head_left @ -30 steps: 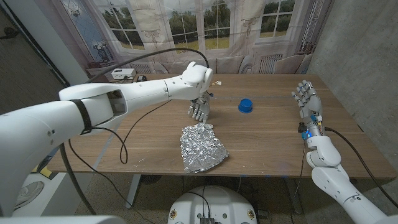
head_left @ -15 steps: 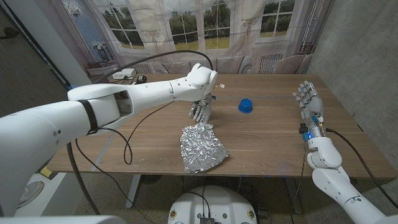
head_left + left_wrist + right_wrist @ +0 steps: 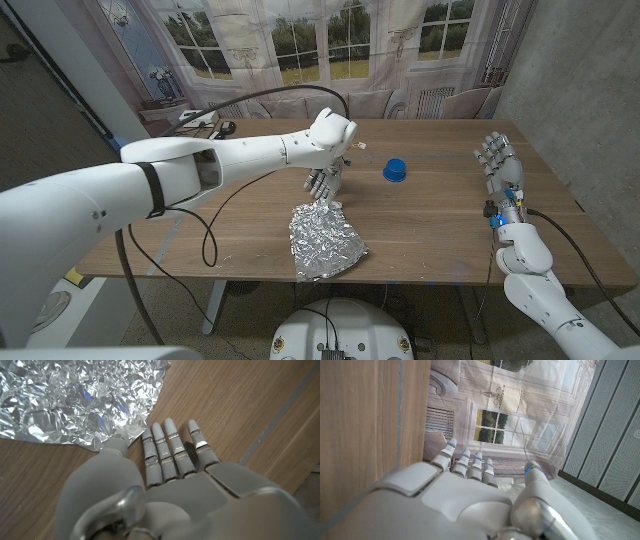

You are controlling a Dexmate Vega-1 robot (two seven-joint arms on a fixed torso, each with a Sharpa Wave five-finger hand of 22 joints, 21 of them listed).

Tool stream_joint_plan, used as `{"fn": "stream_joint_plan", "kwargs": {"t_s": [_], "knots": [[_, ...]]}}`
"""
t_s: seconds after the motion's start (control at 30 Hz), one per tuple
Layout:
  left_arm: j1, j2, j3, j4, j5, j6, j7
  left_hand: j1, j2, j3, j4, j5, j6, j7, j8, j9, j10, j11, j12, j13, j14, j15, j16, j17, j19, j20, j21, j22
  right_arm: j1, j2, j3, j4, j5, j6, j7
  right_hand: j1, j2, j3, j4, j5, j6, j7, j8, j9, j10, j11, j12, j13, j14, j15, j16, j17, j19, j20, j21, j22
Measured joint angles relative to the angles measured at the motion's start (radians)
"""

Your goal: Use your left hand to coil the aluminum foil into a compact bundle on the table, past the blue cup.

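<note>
The foil (image 3: 325, 239) lies as 1 crumpled, roughly flat sheet on the wooden table (image 3: 430, 230), toward the near edge, with the blue cup (image 3: 395, 170) well beyond it and to the right. The left hand (image 3: 324, 184) hangs fingers-down just past the sheet's far edge; in the left wrist view its fingers (image 3: 165, 447) are straight and together, grasping nothing, with the thumb tip at or just short of the foil (image 3: 75, 400) rim, and I cannot tell whether it touches. The right hand (image 3: 498, 160) waits at the table's right side, fingers apart and empty.

The sheet looks very light and thin, so it should slide on the smooth wood rather than fold if pushed flat. It holds creases once bent and tears if pinched hard. A sensible hold is the far edge nearest the fingers: hook it, roll it over itself toward the middle, then squeeze the roll gently. The bundle is not yet begun, and the foil sits short of the cup.
</note>
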Motion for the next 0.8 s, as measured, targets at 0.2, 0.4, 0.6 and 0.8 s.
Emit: {"fn": "stream_joint_plan", "kwargs": {"t_s": [0.2, 0.4, 0.6, 0.8], "knots": [[0.003, -0.014, 0.042, -0.004, 0.062, 0.011, -0.01, 0.071, 0.02, -0.005, -0.005, 0.0, 0.075, -0.005, 0.01, 0.015, -0.015, -0.01, 0.065, 0.082, -0.021, 0.0, 0.073, 0.093, -0.008, -0.005, 0.02, 0.02, -0.006, 0.004, 0.005, 0.003, 0.001, 0.012, 0.001, 0.0, 0.0, 0.0, 0.0, 0.0, 0.006, -0.006, 0.006, 0.0, 0.006, -0.006, 0.0, 0.0, 0.004, 0.004, 0.0, -0.005, 0.0, 0.0, 0.0, 0.0], [0.024, -0.014, 0.052, -0.029, 0.11, 0.012, -0.004, 0.238, 0.048, 0.015, -0.024, 0.013, 0.243, 0.006, 0.06, 0.044, -0.001, -0.034, 0.191, 0.218, -0.015, 0.002, 0.203, 0.222, 0.0, -0.027, 0.07, 0.056, -0.009, 0.006, 0.009, 0.007, 0.002, 0.019, 0.001, 0.0, 0.0, 0.0, 0.0, 0.0, 0.005, -0.006, 0.006, 0.0, 0.013, 0.001, 0.0, 0.0, 0.005, 0.005, 0.0, -0.005, 0.0, 0.0, 0.0, 0.0], [0.047, 0.005, 0.029, -0.065, 0.142, 0.009, 0.02, 0.265, 0.06, 0.022, -0.02, 0.021, 0.266, 0.019, 0.075, 0.064, 0.002, -0.038, 0.22, 0.252, -0.012, 0.002, 0.228, 0.238, 0.001, -0.029, 0.081, 0.063, -0.009, 0.006, 0.011, 0.012, 0.004, 0.022, 0.003, 0.0, 0.0, 0.0, 0.0, 0.0, 0.005, -0.005, 0.006, 0.0, 0.013, 0.002, 0.0, 0.0, 0.005, 0.005, 0.0, -0.005, 0.0, 0.0, 0.0, 0.0], [0.073, 0.033, -0.01, -0.113, 0.173, 0.015, 0.04, 0.275, 0.071, 0.03, 0.003, 0.058, 0.249, 0.014, 0.091, 0.119, -0.071, -0.024, 0.245, 0.312, -0.07, 0.002, 0.232, 0.26, -0.025, -0.04, 0.096, 0.077, -0.007, 0.006, 0.012, 0.015, 0.006, 0.023, 0.007, -0.003, 0.003, 0.0, 0.0, 0.0, 0.005, -0.005, 0.006, 0.0, 0.013, 0.002, 0.0, 0.0, 0.005, 0.005, 0.0, -0.005, 0.0, 0.0, 0.0, 0.0]]}}
